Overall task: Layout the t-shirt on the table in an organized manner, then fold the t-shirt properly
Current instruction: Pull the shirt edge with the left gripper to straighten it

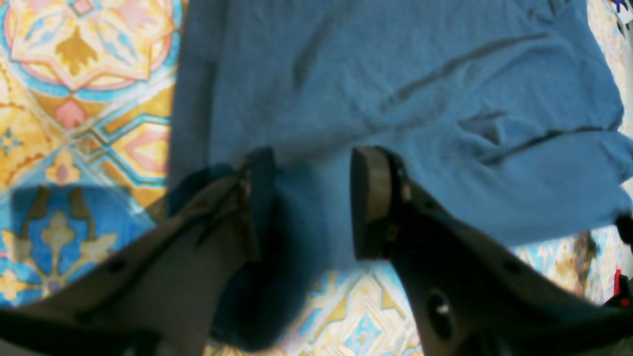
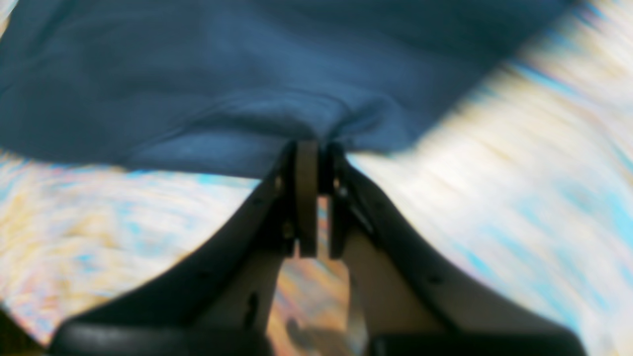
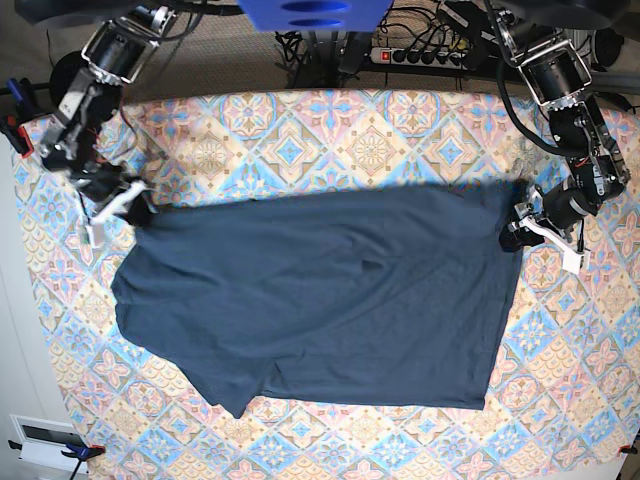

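The dark navy t-shirt point(image 3: 320, 300) lies spread across the patterned table point(image 3: 400, 130), with some creases and its lower left edge uneven. My right gripper point(image 3: 128, 208) is at the shirt's upper left corner. In the right wrist view it point(image 2: 316, 146) is shut on a pinched edge of the shirt point(image 2: 222, 99), and that view is blurred. My left gripper point(image 3: 520, 232) is at the shirt's upper right corner. In the left wrist view it point(image 1: 314, 155) is open, its fingers point(image 1: 371, 198) apart with the shirt's edge point(image 1: 395, 99) lying between them.
A power strip point(image 3: 420, 55) and cables lie behind the table's far edge. A clamp point(image 3: 15, 125) grips the left table edge. A blue part point(image 3: 310, 12) hangs at the top centre. Bare tablecloth shows in both wrist views point(image 1: 74, 99) point(image 2: 519, 173).
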Controlling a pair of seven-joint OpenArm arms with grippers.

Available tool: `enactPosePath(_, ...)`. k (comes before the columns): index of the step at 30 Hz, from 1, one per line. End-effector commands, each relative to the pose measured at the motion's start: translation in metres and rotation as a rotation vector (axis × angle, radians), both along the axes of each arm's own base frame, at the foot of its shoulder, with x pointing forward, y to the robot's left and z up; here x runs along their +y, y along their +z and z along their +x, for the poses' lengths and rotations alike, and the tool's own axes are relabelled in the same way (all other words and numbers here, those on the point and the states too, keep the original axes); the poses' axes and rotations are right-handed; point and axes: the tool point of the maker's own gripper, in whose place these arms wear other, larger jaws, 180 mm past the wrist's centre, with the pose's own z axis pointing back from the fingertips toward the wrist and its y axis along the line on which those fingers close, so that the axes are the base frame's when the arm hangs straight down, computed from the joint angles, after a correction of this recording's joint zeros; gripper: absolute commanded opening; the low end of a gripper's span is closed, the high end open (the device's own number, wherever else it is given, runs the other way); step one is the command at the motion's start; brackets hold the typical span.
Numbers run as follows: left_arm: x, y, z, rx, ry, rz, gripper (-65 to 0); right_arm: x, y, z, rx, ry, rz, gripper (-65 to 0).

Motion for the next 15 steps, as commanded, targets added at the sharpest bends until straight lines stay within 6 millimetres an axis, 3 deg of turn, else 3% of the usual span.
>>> enactPosePath(1, 0.006, 0.017, 0.009, -0.054, 0.001, 0.013, -40.2, -0.006, 0.025, 0.014, -0.086, -0.002, -0.013, -64.6)
enactPosePath(5, 0.006, 0.016, 0.008, -0.051, 0.0, 0.016, -40.2, -0.03, 0.044, 0.006, -0.095, -0.05, -0.077, -64.6)
enactPosePath(8, 0.006, 0.014, 0.006, -0.045, 0.0, 0.017, -40.2, -0.045, 0.071, 0.001, -0.131, -0.08, -0.146, -64.6)
enactPosePath(12, 0.005, 0.006, -0.001, -0.02, -0.006, 0.019, -40.2, -0.037, 0.092, -0.014, -0.173, -0.051, -0.15, -64.6)
enactPosePath(15, 0.005, -0.006, -0.014, 0.019, -0.009, 0.021, -40.2, -0.034, 0.091, -0.02, -0.17, -0.043, -0.138, -64.6)
